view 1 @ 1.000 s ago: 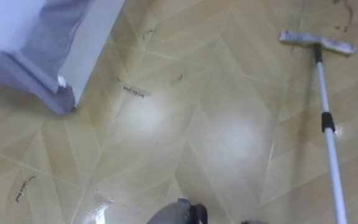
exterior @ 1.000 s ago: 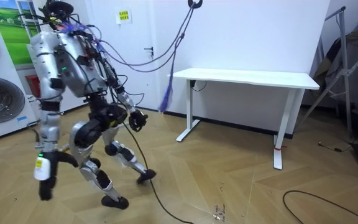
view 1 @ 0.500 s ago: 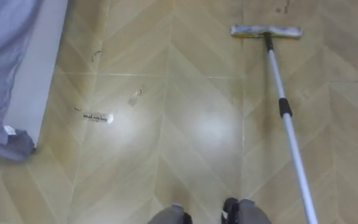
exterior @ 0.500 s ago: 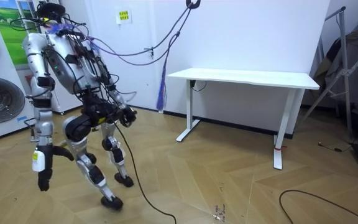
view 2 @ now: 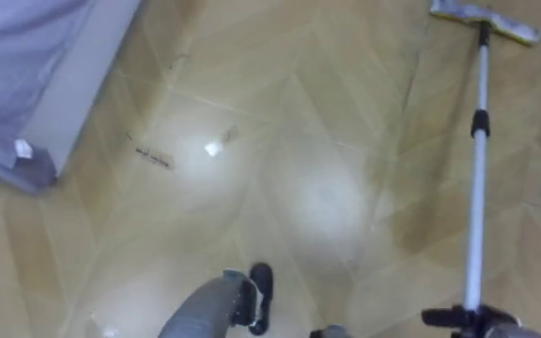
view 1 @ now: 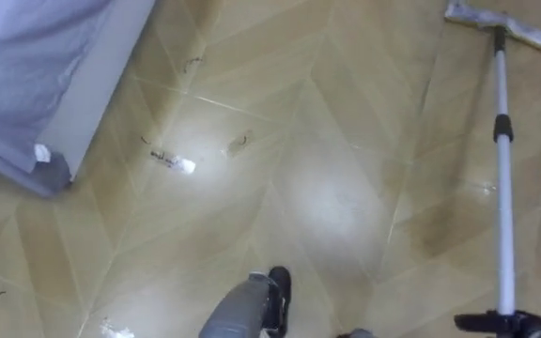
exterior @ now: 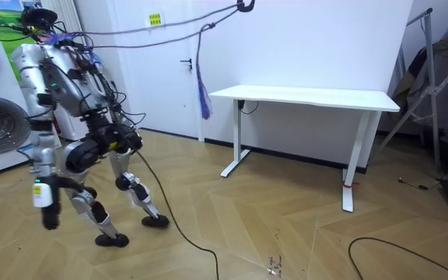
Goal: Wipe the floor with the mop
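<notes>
Gripping the long white-poled mop with a flat grey pad (view 1: 503,188) at its low end, right hand (view 1: 485,322) fingers clamped round the pole. Reaches far ahead of the fingers, pad down on the tan wooden floor (view 1: 327,197). Looks like a mopping stroke. Next, likely needs a swing left of the fingers, toward the small white paper scrap (view 1: 184,165).
</notes>
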Controlling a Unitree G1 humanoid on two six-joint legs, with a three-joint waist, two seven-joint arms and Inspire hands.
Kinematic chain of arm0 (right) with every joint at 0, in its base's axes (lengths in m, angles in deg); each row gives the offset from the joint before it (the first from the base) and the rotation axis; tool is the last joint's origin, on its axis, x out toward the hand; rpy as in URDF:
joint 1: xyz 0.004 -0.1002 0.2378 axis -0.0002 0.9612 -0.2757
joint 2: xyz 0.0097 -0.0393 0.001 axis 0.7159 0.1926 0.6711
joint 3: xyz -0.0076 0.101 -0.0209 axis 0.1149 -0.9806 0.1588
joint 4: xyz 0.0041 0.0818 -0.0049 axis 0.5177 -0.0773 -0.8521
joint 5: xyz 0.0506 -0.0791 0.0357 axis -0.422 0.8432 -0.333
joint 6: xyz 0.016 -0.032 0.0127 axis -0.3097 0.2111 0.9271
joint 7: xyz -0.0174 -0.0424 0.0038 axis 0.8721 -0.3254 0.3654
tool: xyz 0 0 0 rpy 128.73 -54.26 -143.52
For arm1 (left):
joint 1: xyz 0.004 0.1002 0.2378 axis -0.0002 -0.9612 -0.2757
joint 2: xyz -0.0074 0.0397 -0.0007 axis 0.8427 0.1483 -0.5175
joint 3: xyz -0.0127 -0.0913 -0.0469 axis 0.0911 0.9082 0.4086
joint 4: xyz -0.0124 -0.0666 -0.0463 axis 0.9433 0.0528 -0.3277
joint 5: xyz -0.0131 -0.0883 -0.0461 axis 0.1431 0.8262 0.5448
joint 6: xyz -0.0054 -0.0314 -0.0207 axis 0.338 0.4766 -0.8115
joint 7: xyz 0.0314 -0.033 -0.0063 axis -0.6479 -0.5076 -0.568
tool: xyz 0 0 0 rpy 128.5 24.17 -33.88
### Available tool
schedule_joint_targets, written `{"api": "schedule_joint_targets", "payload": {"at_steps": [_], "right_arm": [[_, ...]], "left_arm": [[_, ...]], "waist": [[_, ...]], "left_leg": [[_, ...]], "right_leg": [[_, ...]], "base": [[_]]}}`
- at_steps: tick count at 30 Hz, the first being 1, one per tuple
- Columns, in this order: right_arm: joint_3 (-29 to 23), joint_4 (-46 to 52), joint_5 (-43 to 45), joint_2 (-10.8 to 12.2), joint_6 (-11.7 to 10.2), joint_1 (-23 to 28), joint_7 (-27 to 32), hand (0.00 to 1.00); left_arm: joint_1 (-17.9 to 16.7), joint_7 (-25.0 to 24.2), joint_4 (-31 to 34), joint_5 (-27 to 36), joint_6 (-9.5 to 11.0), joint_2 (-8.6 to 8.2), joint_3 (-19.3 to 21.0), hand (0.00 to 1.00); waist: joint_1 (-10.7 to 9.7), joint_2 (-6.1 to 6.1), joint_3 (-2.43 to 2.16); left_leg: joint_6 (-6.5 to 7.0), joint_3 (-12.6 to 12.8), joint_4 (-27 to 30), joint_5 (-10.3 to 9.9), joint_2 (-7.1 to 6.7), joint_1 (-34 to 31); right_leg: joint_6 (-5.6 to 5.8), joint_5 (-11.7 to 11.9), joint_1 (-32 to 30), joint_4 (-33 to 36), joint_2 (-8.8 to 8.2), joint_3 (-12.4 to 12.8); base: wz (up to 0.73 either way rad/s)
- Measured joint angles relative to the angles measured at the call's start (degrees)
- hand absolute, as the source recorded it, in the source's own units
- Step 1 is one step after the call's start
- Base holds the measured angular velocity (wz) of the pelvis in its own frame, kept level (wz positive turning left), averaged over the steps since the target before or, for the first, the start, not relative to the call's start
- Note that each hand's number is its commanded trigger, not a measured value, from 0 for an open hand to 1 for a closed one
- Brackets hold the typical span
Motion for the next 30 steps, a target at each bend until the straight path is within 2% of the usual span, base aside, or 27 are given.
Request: {"api": "schedule_joint_targets", "payload": {"at_steps": [1, 2, 3, 5, 6, 7, 8, 9, 10, 12, 14, 15, 16, 17, 18, 19, 20, 21, 22, 23, 24, 25, 26, 27, 28, 29, 30], "right_arm": [[0.1, 0.0, 0.1, 0.3, 0.0, 2.4, 0.6, 1.0], [0.1, 0.0, 0.3, 0.7, 0.0, 3.2, 1.2, 1.0], [0.0, 0.0, 1.7, 1.8, 0.0, 5.1, 2.4, 1.0], [0.3, 0.0, 3.0, 4.0, 0.0, 7.1, 4.1, 1.0], [0.5, 0.0, 4.1, 5.2, -0.1, 8.0, 4.9, 1.0], [1.1, 0.0, 4.7, 6.4, -0.2, 9.0, 5.5, 1.0], [1.0, 0.2, 5.5, 7.2, -0.2, 9.3, 5.9, 1.0], [0.9, 0.8, 7.1, 8.5, -0.2, 9.7, 6.4, 1.0], [0.3, 2.0, 8.2, 8.8, 0.1, 10.1, 6.6, 1.0], [-0.4, 2.1, 8.7, 8.8, 1.0, 8.8, 6.1, 1.0], [-0.6, 1.9, 8.8, 8.1, 2.2, 6.5, 5.2, 1.0], [-0.7, 1.6, 9.0, 6.8, 2.9, 4.2, 4.1, 1.0], [-0.7, 0.7, 9.3, 5.0, 3.6, 0.9, 3.0, 1.0], [-0.4, 0.1, 9.5, 4.1, 3.6, -1.0, 2.5, 1.0], [0.5, -0.1, 10.0, 2.6, 3.6, -4.4, 2.0, 1.0], [0.6, 0.3, 11.4, 1.4, 3.4, -8.3, 1.7, 1.0], [1.1, 0.7, 11.7, 0.8, 3.1, -10.1, 1.3, 1.0], [2.4, 1.8, 11.6, -0.3, 1.9, -11.9, 0.9, 1.0], [3.3, 2.5, 10.8, -1.4, 0.7, -13.8, 0.2, 1.0], [3.3, 2.8, 10.5, -1.7, 0.7, -14.6, 0.1, 1.0], [3.2, 3.4, 9.6, -1.7, 1.0, -15.6, 0.1, 1.0], [3.2, 4.3, 8.3, -1.8, 1.3, -15.3, 0.1, 1.0], [2.9, 4.4, 8.0, -1.9, 1.4, -14.8, 0.0, 1.0], [2.3, 4.4, 7.8, -1.6, 1.4, -12.8, -0.2, 1.0], [1.9, 4.3, 7.5, -1.7, 1.3, -10.3, -0.3, 1.0], [2.0, 4.1, 7.1, -1.6, 1.3, -9.0, -0.3, 1.0], [2.2, 2.9, 5.2, -1.3, 0.8, -6.5, -0.5, 1.0]], "left_arm": [[0.9, 0.1, 0.1, -0.4, 0.3, -0.71, 0.2, 0.0], [1.4, 0.2, 0.1, -0.5, 0.6, -0.99, 0.3, 0.0], [2.1, 0.5, 0.2, -1.1, 1.2, -1.54, 1.1, 0.0], [2.4, 1.6, 0.1, -1.3, 1.9, -2.24, 1.2, 0.0], [2.4, 1.8, -0.3, -1.1, 1.9, -3.03, 1.3, 0.0], [1.8, 2.4, -0.6, -0.9, 1.9, -3.75, 1.2, 0.0], [1.3, 2.7, -0.5, -0.9, 1.9, -3.85, 1.2, 0.0], [0.7, 3.0, -0.5, -1.0, 1.9, -3.76, 1.4, 0.0], [0.6, 2.9, -0.5, -1.0, 1.7, -4.05, 1.4, 0.0], [0.6, 2.7, -0.5, -0.3, 1.8, -3.86, 1.5, 0.0], [0.6, 2.6, -0.5, 0.4, 1.4, -3.18, 1.7, 0.0], [0.6, 2.6, -0.5, 1.0, 1.0, -2.57, 1.7, 0.0], [0.4, 2.7, -0.5, 1.8, 0.8, -1.74, 1.6, 0.0], [0.2, 2.7, -0.4, 2.7, 0.7, -0.97, 1.1, 0.0], [-0.7, 3.1, 0.5, 3.8, 0.5, 0.5, 0.5, 0.0], [-2.0, 3.7, 1.3, 3.9, -0.1, 1.84, -0.2, 0.0], [-2.5, 3.7, 1.5, 3.7, -0.1, 2.25, -0.2, 0.0], [-3.2, 3.8, 1.8, 3.6, -0.2, 2.56, -0.1, 0.0], [-3.6, 3.2, 1.9, 3.4, -0.2, 2.52, -0.2, 0.0], [-3.8, 2.8, 1.9, 3.3, -0.2, 2.52, -0.2, 0.0], [-3.8, 2.2, 2.0, 2.5, -0.4, 2.46, -0.2, 0.0], [-4.3, 1.5, 2.3, 1.9, -0.5, 2.26, -0.2, 0.0], [-4.5, 0.9, 2.5, 1.7, -0.5, 2.25, -0.2, 0.0], [-4.2, -0.1, 2.6, 1.0, -0.5, 2.38, -0.2, 0.0], [-3.6, -0.5, 2.6, 0.8, -0.6, 1.97, -0.2, 0.0], [-3.1, -0.5, 2.5, 0.8, -0.7, 1.8, -0.4, 0.0], [-2.2, -0.5, 2.7, 0.7, -0.9, 1.44, -0.5, 0.0]], "waist": [[-0.9, 1.34, -0.51], [-1.5, 2.01, -0.44], [-2.6, 3.16, -0.58], [-3.4, 3.69, -0.44], [-4.2, 4.31, -0.21], [-5.0, 4.78, -0.18], [-5.2, 4.66, -0.1], [-6.4, 4.01, 0.31], [-7.1, 4.89, 0.02], [-6.7, 5.07, -0.05], [-5.7, 3.82, 0.08], [-5.0, 2.7, 0.25], [-4.0, 2.0, 0.52], [-3.1, 1.11, 0.63], [-1.7, -0.58, 0.73], [-1.6, -1.91, 0.56], [-1.5, -2.99, 1.01], [-0.9, -3.38, 1.12], [0.3, -3.74, 1.4], [0.9, -4.06, 1.58], [1.5, -4.61, 1.61], [1.4, -4.53, 1.54], [1.2, -4.31, 1.43], [1.0, -4.76, 1.26], [0.1, -4.07, 1.16], [-0.1, -3.81, 1.16], [0.0, -3.41, 0.94]], "left_leg": [[0.47, 0.3, -0.1, -1.0, -0.28, 0.6], [0.6, 0.2, -0.2, -1.3, -0.38, 0.9], [0.63, -1.8, -0.7, -1.7, -1.27, 1.2], [0.42, -4.1, -1.7, -1.7, -2.34, 1.9], [-0.04, -6.7, -2.6, -1.6, -3.37, 3.0], [-0.82, -9.1, -3.4, -1.7, -4.22, 4.5], [-1.31, -9.8, -3.7, -2.0, -4.4, 5.1], [-2.36, -10.6, -4.0, -2.7, -4.99, 6.1], [-2.78, -10.9, -4.0, -3.0, -4.52, 6.2], [-3.37, -10.7, -3.4, -3.3, -3.9, 6.6], [-3.97, -10.7, -1.5, -3.5, -3.46, 7.0], [-4.65, -10.6, 2.4, -3.6, -3.46, 6.0], [-6.32, -10.4, 8.7, -2.7, -2.72, 3.3], [-7.79, -10.3, 12.4, -1.8, -2.12, 1.6], [-9.83, -9.4, 19.5, 1.3, -0.91, -1.5], [-9.84, -9.0, 25.2, 5.9, -0.43, -4.6], [-9.92, -8.7, 27.3, 8.1, -0.04, -5.7], [-9.9, -8.7, 28.7, 8.9, 0.64, -7.0], [-9.0, -8.6, 26.8, 7.9, 2.45, -8.0], [-8.99, -8.4, 24.5, 7.1, 3.16, -8.2], [-8.68, -8.0, 17.0, 6.0, 4.03, -8.1], [-8.54, -7.9, 7.2, 5.6, 3.99, -7.2], [-8.14, -7.9, 2.4, 5.8, 3.9, -6.7], [-6.24, -5.9, 0.6, 6.2, 3.41, -6.2], [-4.66, -4.7, 0.3, 5.3, 2.45, -5.1], [-3.65, -4.2, 0.5, 4.7, 1.9, -4.5], [-2.5, -3.2, 0.9, 3.0, 0.85, -2.7]], "right_leg": [[0.68, 2.2, -1.1, 2.4, 0.09, 0.5], [0.83, 3.5, -1.8, 3.6, 0.1, 0.6], [0.89, 4.6, -3.6, 5.1, 0.17, 1.3], [0.77, 4.1, -7.9, 5.0, -0.01, 2.3], [0.94, 4.0, -9.9, 2.5, 0.09, 2.7], [0.82, 4.1, -9.7, -4.0, -0.02, 2.9], [0.65, 4.7, -9.1, -8.0, 0.13, 3.3], [-0.09, 8.0, -8.5, -12.5, 0.12, 2.9], [-0.65, 8.1, -7.8, -13.0, -0.14, 0.8], [-1.6, 8.0, -6.9, -13.5, -0.14, -1.6], [-2.58, 6.7, -6.6, -11.9, -0.65, -2.8], [-2.93, 5.0, -6.6, -10.3, -1.09, -3.4], [-3.54, 3.6, -6.7, -8.3, -1.2, -3.6], [-3.98, 2.7, -7.0, -6.9, -0.87, -3.4], [-4.71, 1.0, -7.2, -4.3, -0.64, -3.3], [-4.97, -0.6, -7.0, -2.2, -0.65, -3.2], [-5.08, -1.2, -6.6, -1.6, -0.56, -3.3], [-5.27, -2.1, -5.7, -1.1, -0.39, -3.5], [-5.42, -2.6, -4.5, -1.4, 0.08, -4.2], [-5.36, -2.7, -4.0, -1.6, 0.12, -4.4], [-4.62, -3.0, -3.2, -2.2, 0.07, -4.4], [-3.92, -3.5, -2.0, -3.5, 0.06, -4.3], [-3.41, -3.8, -1.3, -4.2, -0.08, -4.3], [-2.26, -4.6, 0.0, -5.5, -1.56, -4.3], [-1.01, -5.0, 2.0, -6.8, -2.73, -4.3], [-0.76, -4.9, 2.4, -6.5, -3.2, -4.1], [0.44, -3.9, 3.0, -4.4, -3.99, -3.1]], "base": [[-0.22], [-0.18], [-0.41], [-0.65], [-0.75], [-0.72], [-0.59], [-0.32], [-0.19], [-0.04], [0.07], [0.18], [0.09], [-0.09], [-0.03], [0.06], [0.21], [0.15], [0.11], [0.06], [0.19], [0.29], [0.55], [0.77], [0.8], [0.59], [0.25]]}}
